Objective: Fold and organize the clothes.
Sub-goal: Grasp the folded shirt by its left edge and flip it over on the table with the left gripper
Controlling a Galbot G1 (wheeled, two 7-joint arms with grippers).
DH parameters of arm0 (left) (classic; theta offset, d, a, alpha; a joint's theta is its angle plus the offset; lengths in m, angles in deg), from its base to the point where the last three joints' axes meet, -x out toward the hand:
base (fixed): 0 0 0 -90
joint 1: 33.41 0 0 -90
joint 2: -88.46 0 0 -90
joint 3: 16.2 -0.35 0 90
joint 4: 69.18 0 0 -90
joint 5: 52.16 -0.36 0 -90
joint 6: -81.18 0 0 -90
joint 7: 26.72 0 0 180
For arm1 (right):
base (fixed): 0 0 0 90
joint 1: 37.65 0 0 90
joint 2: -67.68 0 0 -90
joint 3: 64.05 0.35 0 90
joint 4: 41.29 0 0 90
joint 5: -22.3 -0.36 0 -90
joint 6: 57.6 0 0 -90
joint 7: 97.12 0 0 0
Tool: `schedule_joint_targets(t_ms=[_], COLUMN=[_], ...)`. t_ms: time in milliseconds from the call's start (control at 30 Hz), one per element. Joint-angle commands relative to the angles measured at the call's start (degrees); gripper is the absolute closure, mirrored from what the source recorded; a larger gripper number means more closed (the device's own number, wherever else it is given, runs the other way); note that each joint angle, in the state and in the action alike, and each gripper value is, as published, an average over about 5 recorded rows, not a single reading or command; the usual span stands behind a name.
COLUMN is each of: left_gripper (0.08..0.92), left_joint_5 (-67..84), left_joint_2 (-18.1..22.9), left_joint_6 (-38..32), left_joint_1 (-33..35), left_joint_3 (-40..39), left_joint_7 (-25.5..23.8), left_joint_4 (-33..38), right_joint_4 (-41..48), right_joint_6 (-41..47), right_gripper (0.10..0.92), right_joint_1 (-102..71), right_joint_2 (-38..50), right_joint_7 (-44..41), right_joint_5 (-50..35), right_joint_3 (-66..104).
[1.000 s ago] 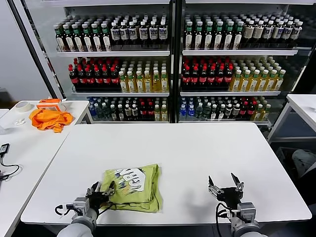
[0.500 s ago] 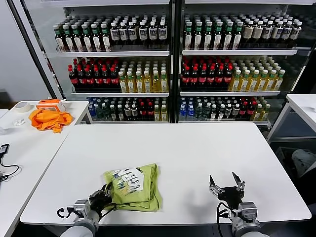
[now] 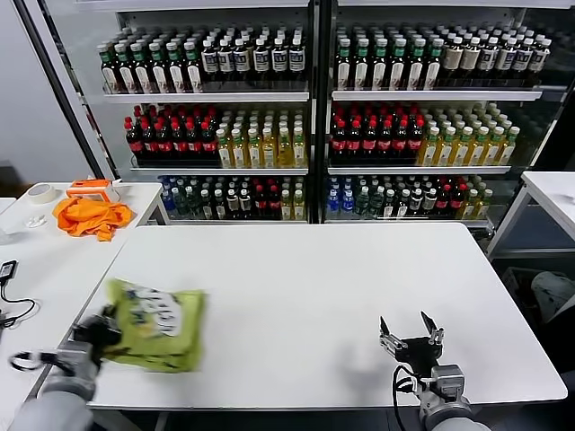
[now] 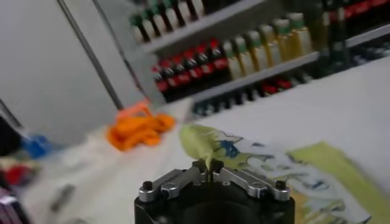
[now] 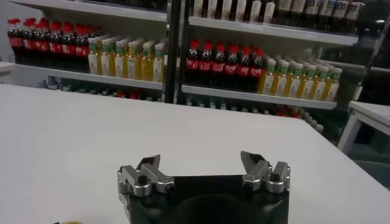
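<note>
The folded lime-green T-shirt [image 3: 154,324] is seen at about eight o'clock on the white table [image 3: 314,287], close to the table's left edge and well apart from the centre. It is already folded into a compact packet, with a printed side turned upward. The left gripper [image 3: 101,330] is placed at the nine o'clock side of the packet, and its fingers are pressed together on a pinch of the fabric; in the left wrist view a small peak of green cloth [image 4: 201,143] is seen rising just between the closed fingertips. The right gripper [image 3: 410,333] is parked at about five o'clock near the front edge of the table, with its fingers spread wide and nothing between them.

The shirt is judged to be light, thin and soft. It will sag and may unfold if it is lifted by one corner only, so a hold through all the layers at the folded edge is judged safer, with sliding on the table preferred to lifting. An orange cloth [image 3: 88,215] lies on the side table [image 3: 36,269] at ten o'clock and is not part of the work.
</note>
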Motion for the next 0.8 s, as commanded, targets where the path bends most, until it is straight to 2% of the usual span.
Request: schedule_joint_targets(t_ms=[33,100,200,300,433,667,800], left_gripper=[0.9,0.9,0.9,0.9,0.9,0.9,0.9], left_joint_5=[1.0,4.6,3.1,-2.8,-4.7,0.0,3.8], left_joint_2=[-1.5,4.0,12.7,19.0,22.9,23.5,24.7], left_joint_6=[3.5,5.3,5.6,4.7,4.3,5.1,4.8], left_joint_1=[-1.0,-2.0,-1.7,-1.9,-6.3,-10.9,-13.2], left_joint_3=[2.0,-9.7,-26.2,-36.2,-37.4,-34.7,-35.0], left_joint_7=[-6.1,-5.0,-4.3,-4.8,-4.5,-2.1,1.7], left_joint_4=[9.5,12.8,13.5,10.6,7.0,5.2,2.7], right_joint_4=[0.3,0.1,-0.1,-0.3,-0.4,-0.6,-0.8], right_joint_6=[0.2,0.2,0.2,0.2,0.2,0.2,0.2], right_gripper=[0.203,0.203,0.203,0.203,0.203,0.203,0.203], right_joint_1=[1.8,1.5,1.0,0.6,0.5,0.9,0.9], right_joint_2=[-0.1,0.1,0.5,0.7,0.7,0.5,0.4], right_joint_7=[0.1,0.1,0.0,0.0,-0.1,-0.1,-0.1], right_joint_5=[0.6,0.7,0.6,0.6,0.7,0.8,0.8], right_joint_3=[-2.5,-2.3,-1.4,-0.9,-1.2,-1.6,-1.4])
